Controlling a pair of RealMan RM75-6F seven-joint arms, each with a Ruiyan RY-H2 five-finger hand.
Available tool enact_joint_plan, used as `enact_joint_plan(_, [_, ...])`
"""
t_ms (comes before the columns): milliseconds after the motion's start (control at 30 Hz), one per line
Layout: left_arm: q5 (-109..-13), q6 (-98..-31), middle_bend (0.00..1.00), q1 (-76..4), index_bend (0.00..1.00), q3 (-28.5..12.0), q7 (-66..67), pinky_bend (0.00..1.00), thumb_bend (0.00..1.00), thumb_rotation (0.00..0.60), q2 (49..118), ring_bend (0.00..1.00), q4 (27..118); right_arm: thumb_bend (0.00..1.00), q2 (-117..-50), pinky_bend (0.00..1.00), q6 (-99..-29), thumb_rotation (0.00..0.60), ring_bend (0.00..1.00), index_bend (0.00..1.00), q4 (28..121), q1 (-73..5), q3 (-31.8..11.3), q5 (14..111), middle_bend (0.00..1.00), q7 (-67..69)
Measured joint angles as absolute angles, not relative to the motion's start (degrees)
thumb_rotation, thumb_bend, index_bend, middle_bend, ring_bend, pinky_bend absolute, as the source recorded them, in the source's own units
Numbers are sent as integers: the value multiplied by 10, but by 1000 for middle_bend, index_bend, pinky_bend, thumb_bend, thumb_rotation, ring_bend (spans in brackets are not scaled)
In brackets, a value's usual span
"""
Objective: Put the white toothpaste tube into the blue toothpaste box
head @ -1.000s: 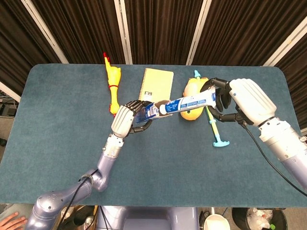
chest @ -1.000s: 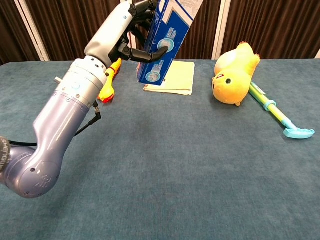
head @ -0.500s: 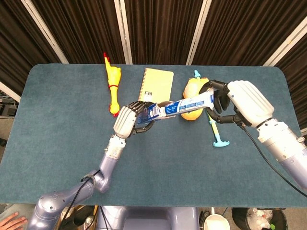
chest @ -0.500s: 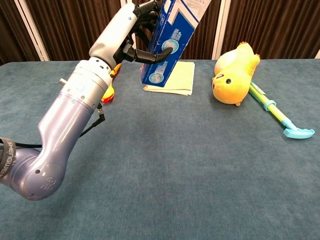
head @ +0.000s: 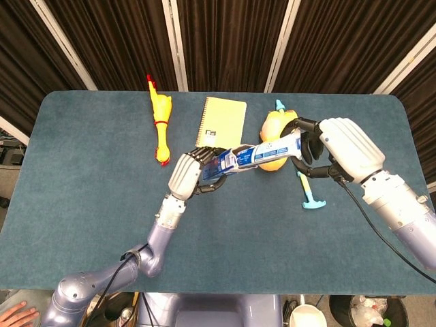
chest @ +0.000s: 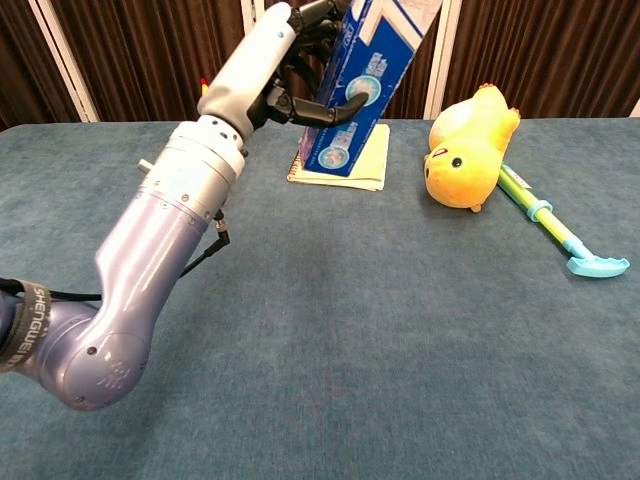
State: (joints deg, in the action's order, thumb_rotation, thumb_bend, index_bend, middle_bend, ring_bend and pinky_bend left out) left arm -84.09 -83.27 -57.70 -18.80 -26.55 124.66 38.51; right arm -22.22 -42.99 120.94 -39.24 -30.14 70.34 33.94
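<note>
The left hand [head: 185, 174] grips the blue toothpaste box [chest: 362, 85] tilted above the bench [head: 88, 204], while the right hand [head: 334, 146] holds the white toothpaste tube [head: 272, 148] by its far end. The tube's tip appears inside the box mouth; most remains to push in.

The head view looks down from high up at the whole table [head: 82, 204] and both arms. The chest view sits low and close, looking across the table [chest: 400, 350]. Both show the left hand [head: 185, 174] [chest: 270, 50] and the yellow duck toy [head: 272, 129] [chest: 465, 150] beside it.
</note>
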Motion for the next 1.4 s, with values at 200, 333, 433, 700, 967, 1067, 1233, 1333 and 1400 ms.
enact_joint_plan(200, [-844,-832,393,-580,277,-187,-259,458,364,600,1255,377,395,527,-232,608,-442,600,690,815,1224,-388,-293,698,737,318])
enact_joint_plan(333, [-844,-832,392,-586,277,-191,-255,458,364,600,1261,376,399,527,-236,608,-444,600,690,815,1228,-388,-290,696,737,307])
enact_joint_plan(433, [-844,-833,392,-591,277,-195,-253,458,364,600,1265,376,405,527,-237,608,-445,600,690,815,1229,-388,-289,695,737,306])
enact_joint_plan(700, [-844,-832,391,-603,276,-208,-238,458,364,600,1268,376,426,527,-245,608,-444,600,690,812,1228,-389,-283,696,738,298])
enact_joint_plan(967, [-843,-832,393,-612,275,-220,-227,458,364,600,1266,376,453,519,-248,465,-436,600,359,352,1228,-389,-275,701,459,278])
enact_joint_plan(1067, [-844,-835,393,-613,276,-224,-226,458,365,600,1265,376,459,460,-249,342,-429,600,181,121,1226,-390,-270,704,268,268])
enact_joint_plan(1233, [-845,-839,392,-609,276,-225,-230,458,366,600,1260,376,462,400,-248,231,-424,600,54,0,1223,-390,-261,708,116,235])
enact_joint_plan(1333, [-844,-840,393,-604,276,-224,-232,458,366,600,1258,376,463,399,-248,200,-421,600,22,0,1222,-390,-254,704,62,210])
enact_joint_plan(1400, [-843,-842,393,-599,277,-223,-235,458,367,600,1256,376,466,399,-249,188,-419,600,11,0,1220,-390,-249,700,45,194])
